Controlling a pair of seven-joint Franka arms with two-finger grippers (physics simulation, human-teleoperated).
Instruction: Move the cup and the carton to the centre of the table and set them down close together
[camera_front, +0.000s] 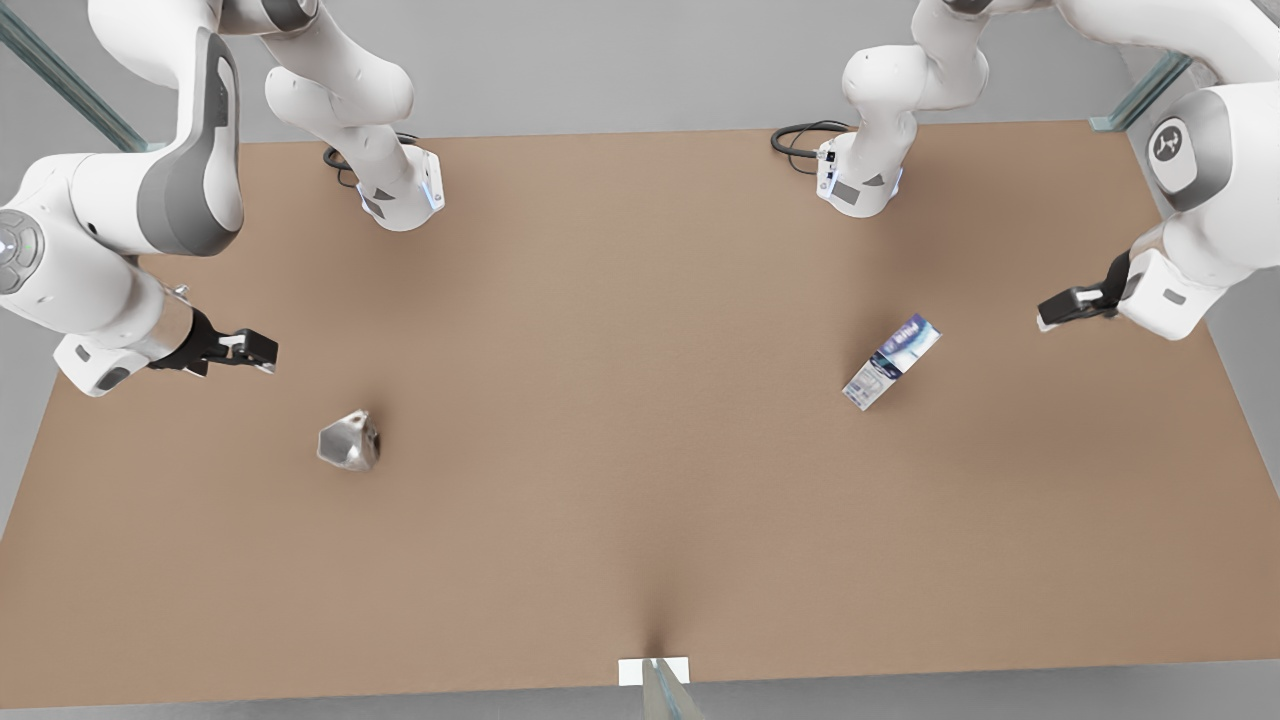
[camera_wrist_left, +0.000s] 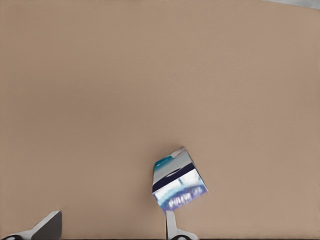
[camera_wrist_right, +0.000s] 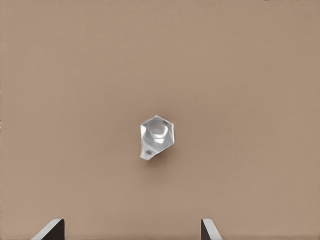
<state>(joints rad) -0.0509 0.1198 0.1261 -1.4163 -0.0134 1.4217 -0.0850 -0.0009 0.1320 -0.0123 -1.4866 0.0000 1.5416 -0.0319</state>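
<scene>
The silver faceted cup stands on the light-brown table toward the front view's left. My right gripper hovers above and behind it, open; in the right wrist view the cup lies ahead of the spread gripper. On the front view's right stands the white and blue carton. My left gripper hangs open off to its right, apart from it. From the left wrist the carton sits just ahead of one fingertip of that gripper.
Both arm bases are mounted at the table's far edge, each with a black cable loop. A white tab with a thin post marks the middle of the near edge. A wide stretch of bare tabletop separates cup and carton.
</scene>
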